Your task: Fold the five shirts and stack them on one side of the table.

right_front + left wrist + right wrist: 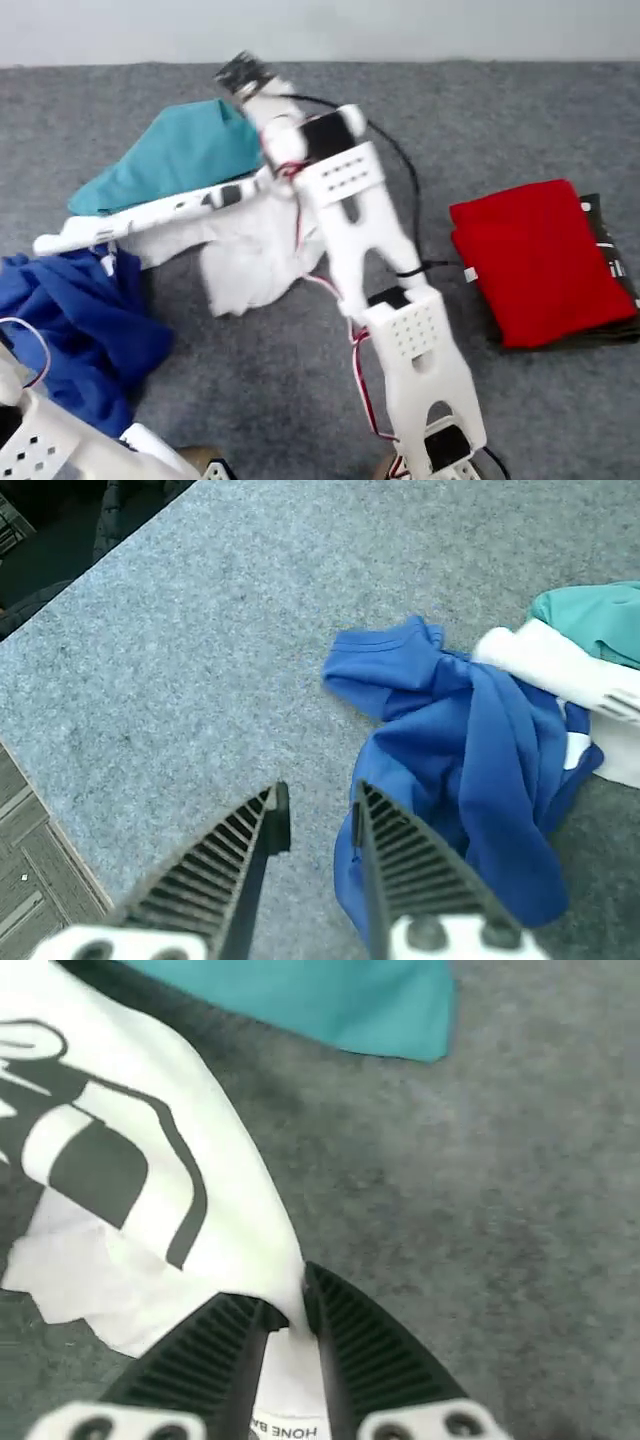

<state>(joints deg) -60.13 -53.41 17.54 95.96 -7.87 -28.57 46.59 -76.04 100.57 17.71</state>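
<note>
My right gripper (pixel 290 1310) is shut on an edge of the white shirt (pixel 130 1160) with black print, held above the grey table. In the high view that shirt (pixel 250 250) is stretched into a raised band running from the right arm (pixel 345 190) out to the left. The teal shirt (pixel 180 150) lies crumpled behind it. A crumpled blue shirt (pixel 80 320) lies at the front left. My left gripper (pixel 318 820) hovers slightly open over the table beside the blue shirt (pixel 470 750), with nothing between its fingers. A folded red shirt (pixel 535 255) rests on a folded black shirt (pixel 605 240) at the right.
The left wrist view shows the table's edge (pixel 50 810) close by, with floor beyond it. The right arm's links (pixel 420 360) cross the middle of the table. Bare grey cloth (pixel 250 400) lies in front of the white shirt.
</note>
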